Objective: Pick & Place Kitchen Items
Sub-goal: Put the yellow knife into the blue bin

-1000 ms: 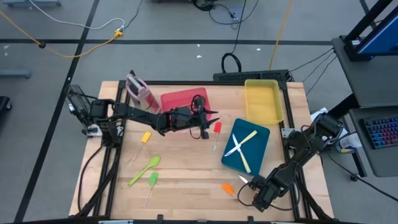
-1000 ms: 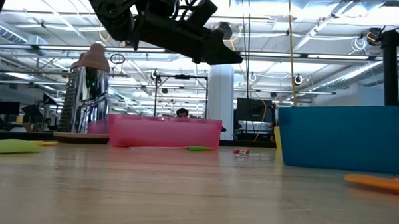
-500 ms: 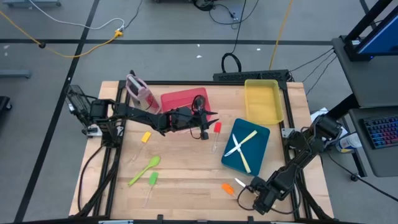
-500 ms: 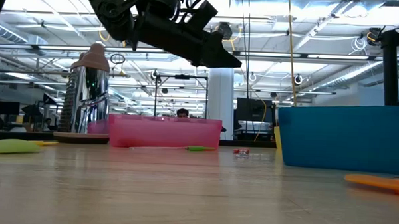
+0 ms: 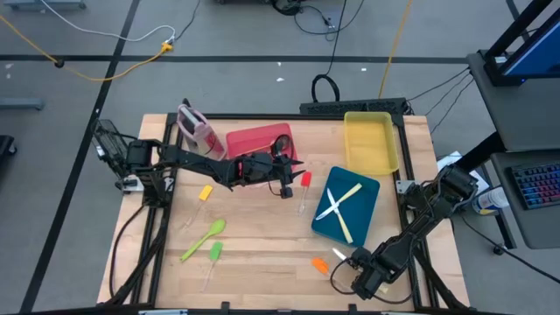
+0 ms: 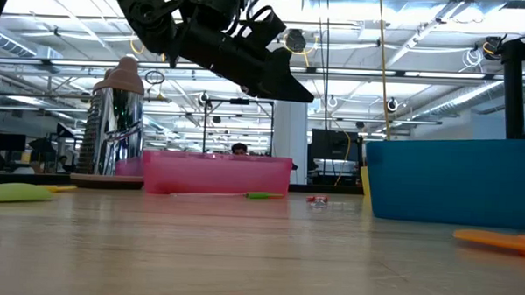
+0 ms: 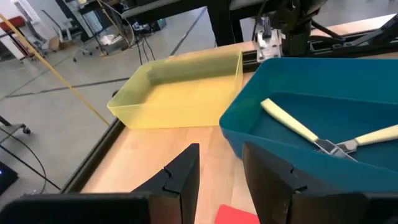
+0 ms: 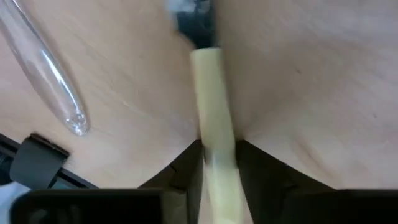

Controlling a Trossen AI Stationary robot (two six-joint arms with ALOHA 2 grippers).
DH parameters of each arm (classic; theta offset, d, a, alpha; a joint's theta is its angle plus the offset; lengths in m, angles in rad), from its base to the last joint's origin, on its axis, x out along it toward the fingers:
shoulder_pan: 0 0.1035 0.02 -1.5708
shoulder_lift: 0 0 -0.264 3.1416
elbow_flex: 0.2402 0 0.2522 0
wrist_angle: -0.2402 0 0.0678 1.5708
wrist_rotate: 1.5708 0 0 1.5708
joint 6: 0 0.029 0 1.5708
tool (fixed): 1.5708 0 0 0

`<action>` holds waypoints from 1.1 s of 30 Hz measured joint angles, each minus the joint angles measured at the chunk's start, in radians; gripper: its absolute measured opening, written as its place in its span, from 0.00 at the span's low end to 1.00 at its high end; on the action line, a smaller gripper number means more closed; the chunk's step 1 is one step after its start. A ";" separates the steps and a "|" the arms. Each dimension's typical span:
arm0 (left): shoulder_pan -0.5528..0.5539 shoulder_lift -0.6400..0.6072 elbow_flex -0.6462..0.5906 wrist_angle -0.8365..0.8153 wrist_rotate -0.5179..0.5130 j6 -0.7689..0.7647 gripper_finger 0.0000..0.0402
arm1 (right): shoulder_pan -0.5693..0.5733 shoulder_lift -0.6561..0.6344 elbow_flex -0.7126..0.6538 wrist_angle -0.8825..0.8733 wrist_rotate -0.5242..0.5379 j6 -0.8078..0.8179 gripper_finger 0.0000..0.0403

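My right gripper [image 5: 352, 269] is at the table's near right and is shut on a cream-handled knife [image 8: 213, 124], whose blade [image 5: 338, 255] points toward the orange spatula [image 5: 320, 264]. My left gripper [image 5: 287, 181] is open and empty above the table's middle, beside the red spatula's head [image 5: 305, 179]; the low view shows it high over the table [image 6: 291, 85]. Two more knives [image 5: 341, 208] lie in the blue tray [image 5: 367, 188]. A green spoon [image 5: 205, 237], a green spatula [image 5: 213, 254] and a yellow-headed spatula [image 5: 206, 192] lie flat on the wood at the left. My right gripper pinches the knife's cream handle [image 8: 216, 163] between its two fingers [image 8: 186, 168]. The fingers point almost straight down over the knife. The blade end [image 8: 193, 18] sticks out ahead of them, close over the wood; whether it touches the wood I cannot tell.
A red tray [image 5: 254, 140], a yellow tray [image 5: 370, 142] and a pink-and-grey upright container [image 5: 196, 128] stand along the far side. The orange spatula's clear handle [image 8: 43, 74] lies close beside the held knife. Bare wood lies between the green utensils and the orange spatula.
My left gripper has tipped its fingers somewhat downward and drawn a little toward the table's left. My right gripper has shifted a little toward the table's far side with the knife.
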 joint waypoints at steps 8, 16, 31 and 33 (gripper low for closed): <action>-0.010 0.000 0.000 0.004 0.000 -0.005 0.32 | -0.038 -0.046 -0.001 0.017 -0.041 -0.109 0.12; -0.016 0.000 0.000 0.014 0.000 0.008 0.32 | -0.093 -0.224 -0.006 0.174 0.161 -0.274 0.12; -0.017 0.000 0.000 0.015 0.000 0.010 0.32 | -0.237 -0.479 -0.002 0.074 0.479 -0.627 0.14; -0.017 0.000 0.000 0.016 0.000 0.010 0.32 | -0.259 -0.505 -0.002 0.001 0.524 -0.595 0.14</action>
